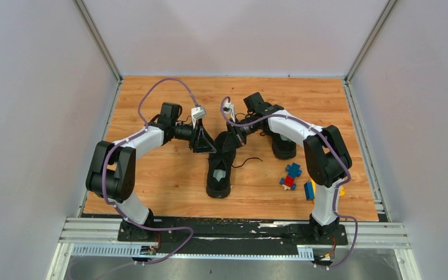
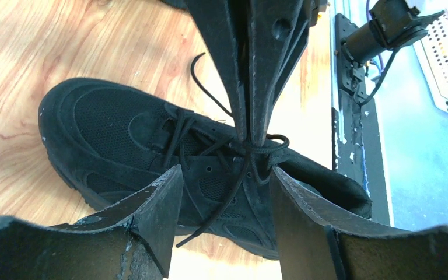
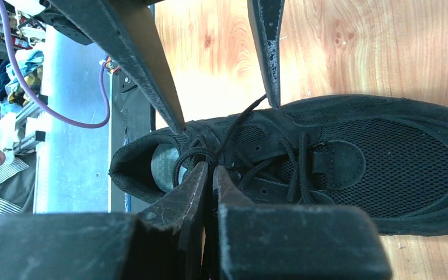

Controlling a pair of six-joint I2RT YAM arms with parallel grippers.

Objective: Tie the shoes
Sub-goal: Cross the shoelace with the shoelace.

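One black shoe (image 1: 219, 175) lies mid-table, toe toward the far side; it fills the left wrist view (image 2: 111, 128) and the right wrist view (image 3: 385, 157). The second shoe (image 1: 284, 149) sits behind my right arm. My right gripper (image 3: 211, 169) is shut on a loop of the black lace (image 2: 268, 146) over the tongue, near the shoe's opening. My left gripper (image 2: 224, 186) is open, facing the right one, its jaws either side of a loose lace strand (image 2: 227, 198) and not touching it. Another lace end (image 1: 248, 160) trails on the table to the shoe's right.
Small blue-red-yellow toy blocks (image 1: 291, 175) lie right of the centre shoe, near my right arm's base. White walls close in the wooden table (image 1: 151, 186) on three sides. A metal rail (image 1: 233, 230) runs along the near edge.
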